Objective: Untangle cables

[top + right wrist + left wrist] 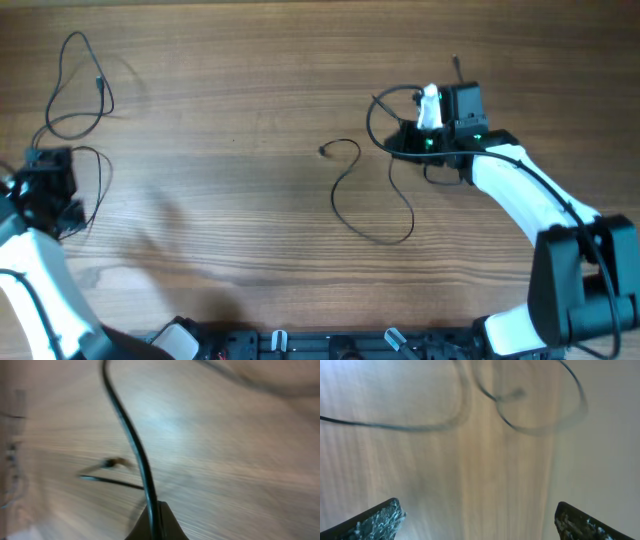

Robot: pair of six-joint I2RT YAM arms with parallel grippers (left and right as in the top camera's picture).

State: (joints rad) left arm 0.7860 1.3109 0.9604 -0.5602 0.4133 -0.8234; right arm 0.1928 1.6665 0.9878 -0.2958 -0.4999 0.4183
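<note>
While the right gripper [156, 522] pinches one strand, the cables [336, 197] lie well apart on the table [240, 80].
The left loop [100, 82] rests just beyond the left gripper [480, 520], whose jaws stand wide with nothing between them. The centre strand [375, 238] snakes out from the right gripper's closed tips. All look feather-light, limp and slippery, so a pinch near a plug end seems safest.
</note>
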